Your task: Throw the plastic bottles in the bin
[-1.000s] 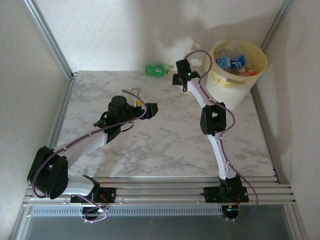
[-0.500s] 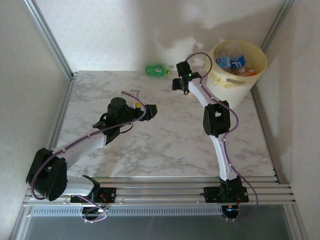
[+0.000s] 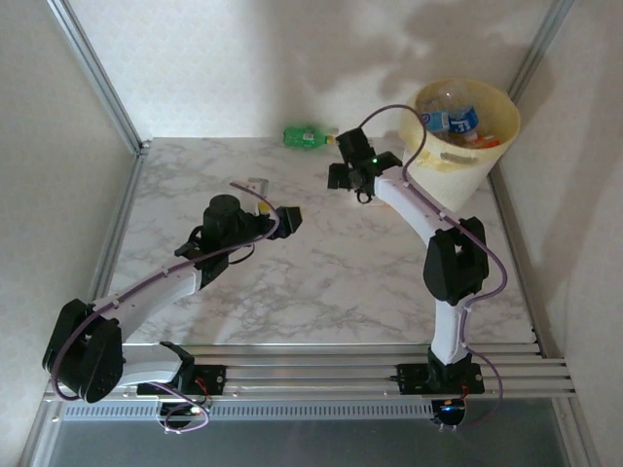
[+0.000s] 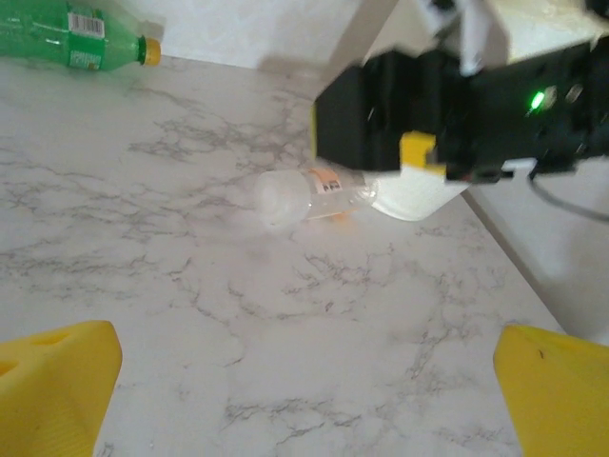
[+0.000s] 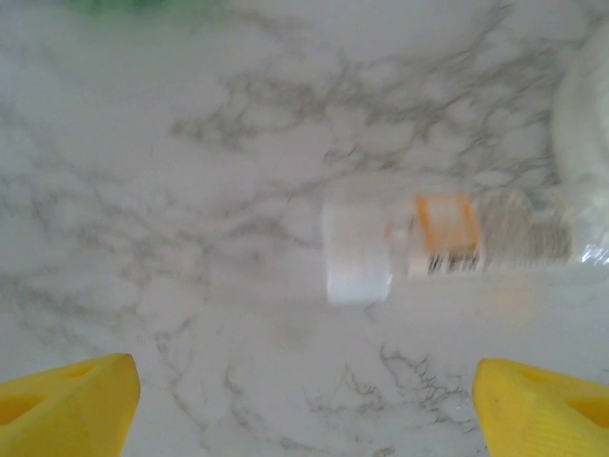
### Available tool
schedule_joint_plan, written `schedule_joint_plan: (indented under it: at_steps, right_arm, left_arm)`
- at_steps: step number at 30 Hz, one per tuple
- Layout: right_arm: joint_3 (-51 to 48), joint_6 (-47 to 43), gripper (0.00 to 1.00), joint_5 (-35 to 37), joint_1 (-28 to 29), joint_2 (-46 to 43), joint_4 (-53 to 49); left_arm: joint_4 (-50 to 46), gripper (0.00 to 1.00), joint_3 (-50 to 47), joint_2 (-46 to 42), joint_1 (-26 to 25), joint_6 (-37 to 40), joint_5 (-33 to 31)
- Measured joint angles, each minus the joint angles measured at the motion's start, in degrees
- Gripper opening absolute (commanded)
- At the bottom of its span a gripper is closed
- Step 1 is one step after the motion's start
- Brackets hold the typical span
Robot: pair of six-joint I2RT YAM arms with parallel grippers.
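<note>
A clear plastic bottle (image 5: 419, 243) with a white cap and orange label lies on its side on the marble table. It sits just ahead of my open right gripper (image 5: 304, 405), whose jaws have nothing between them. The left wrist view has the same bottle (image 4: 309, 195) under the right gripper's black body (image 4: 457, 114). My left gripper (image 4: 304, 386) is open and empty, well short of it. A green bottle (image 3: 307, 138) lies by the back wall. The cream bin (image 3: 487, 161) at the back right holds several bottles (image 3: 450, 120). In the top view the right gripper (image 3: 348, 177) hovers left of the bin and the left gripper (image 3: 289, 218) is mid-table.
White walls with metal corner posts (image 3: 97, 73) enclose the marble table (image 3: 321, 282). The green bottle (image 4: 76, 43) also lies at the far left in the left wrist view. The right arm's elbow (image 3: 456, 263) stands over the table's right side.
The right gripper has come away from the back wall, up and toward the clear bottle, with its jaws wider. Its elbow swung right. The left arm shifted slightly.
</note>
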Motion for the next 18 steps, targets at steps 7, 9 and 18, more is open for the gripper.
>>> schedule_joint_plan:
  at_steps: [7, 9, 18]
  right_arm:
    - [1.5, 5.4, 0.94, 2.9, -3.1, 6.6, -4.2]
    - [-1.0, 6.5, 0.94, 3.3, -3.1, 6.4, -4.8]
    - [-15.6, 9.9, 0.97, 3.1, -3.4, -6.3, -7.3]
  left_arm:
    - [-0.1, 1.00, -1.6, -2.9, 0.0, 0.0, -0.4]
    - [0.0, 1.00, -2.2, -3.9, 0.0, 0.0, -0.4]
    - [0.4, 1.00, -3.8, -3.5, 0.0, 0.0, -0.4]
